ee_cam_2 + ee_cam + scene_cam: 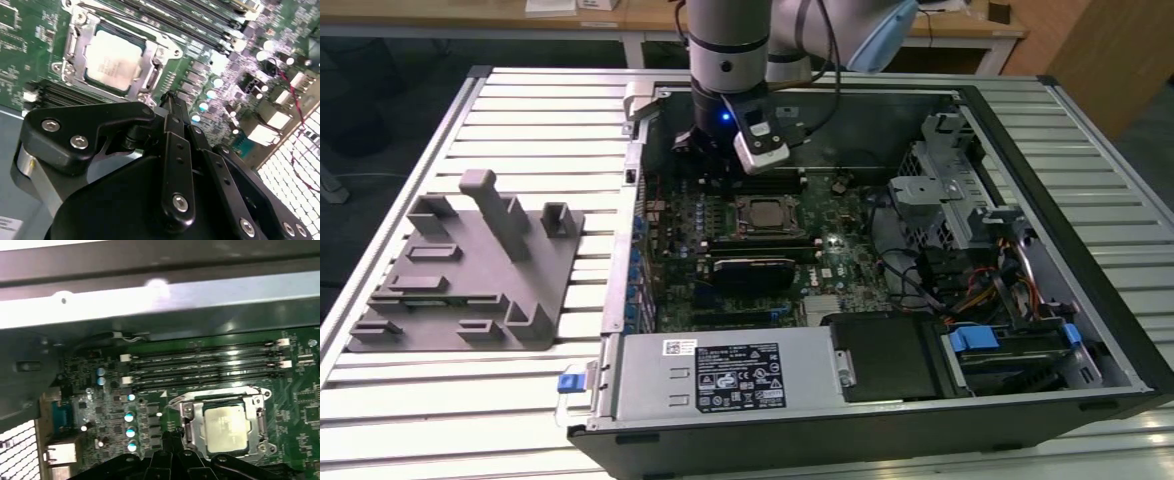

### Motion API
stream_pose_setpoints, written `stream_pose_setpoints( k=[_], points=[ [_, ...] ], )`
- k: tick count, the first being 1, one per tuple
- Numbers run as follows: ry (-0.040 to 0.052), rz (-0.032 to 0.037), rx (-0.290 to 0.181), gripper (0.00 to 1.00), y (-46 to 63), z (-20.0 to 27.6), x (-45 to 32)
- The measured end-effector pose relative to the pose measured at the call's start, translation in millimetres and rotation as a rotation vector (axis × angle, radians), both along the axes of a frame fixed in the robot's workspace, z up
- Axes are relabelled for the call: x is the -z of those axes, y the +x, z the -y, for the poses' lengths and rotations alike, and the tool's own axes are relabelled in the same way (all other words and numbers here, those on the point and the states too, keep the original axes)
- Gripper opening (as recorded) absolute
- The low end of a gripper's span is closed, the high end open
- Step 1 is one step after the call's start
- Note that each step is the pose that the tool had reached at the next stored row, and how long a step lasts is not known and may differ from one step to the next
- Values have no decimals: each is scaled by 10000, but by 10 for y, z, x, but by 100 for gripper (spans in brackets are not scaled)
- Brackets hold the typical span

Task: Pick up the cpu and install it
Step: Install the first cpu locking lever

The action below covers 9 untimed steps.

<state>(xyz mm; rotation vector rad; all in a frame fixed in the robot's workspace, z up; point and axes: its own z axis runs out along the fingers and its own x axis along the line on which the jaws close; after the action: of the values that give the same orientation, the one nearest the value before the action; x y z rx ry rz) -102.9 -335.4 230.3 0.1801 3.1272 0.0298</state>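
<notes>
While the arm point(727, 45) hangs over the far part of the open computer case point(1067, 330), its gripper point(720, 150) sits low above the motherboard point(841, 250), just beyond the socket point(761, 213) toward 10 o'clock in the exterior view. The black fingers point(170, 112) look pressed together at a narrow tip in the second wrist view, with nothing between them. In the first wrist view the tip point(175, 436) appears right beside the socket's corner.

The cpu point(762, 212) lies flat inside the socket's metal frame point(75, 45), its silvery top facing up; it shows in both wrist views point(112, 60) point(227, 429). The gripper is apart from it, not touching.

4 long memory slots point(200, 365) run past the socket on the side toward the case's far wall. A row of round capacitors point(130, 430) stands beside the fingers.

In the exterior view a black card point(750, 272) lies at 6 o'clock from the socket, and a silver power supply point(720, 375) fills the near edge of the case. At 9 o'clock from the case, a grey fixture point(474, 265) with upright posts rests on the slatted table point(454, 420).
</notes>
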Motion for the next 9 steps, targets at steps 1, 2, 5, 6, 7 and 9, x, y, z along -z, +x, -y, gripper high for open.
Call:
stream_pose_setpoints(
  k=[1, 2, 5, 6, 7, 9],
  points=[
    [4, -1, 0, 11, -17, 0, 0],
    [7, 0, -1, 11, -27, 0, 0],
    [15, -3, -2, 11, -37, 0, -5],
    [30, -1, -2, 11, -38, 1, -11],
    [44, 0, -1, 11, -38, 0, -23],
    [55, 1, 0, 11, -39, 0, -57]
  ],
)
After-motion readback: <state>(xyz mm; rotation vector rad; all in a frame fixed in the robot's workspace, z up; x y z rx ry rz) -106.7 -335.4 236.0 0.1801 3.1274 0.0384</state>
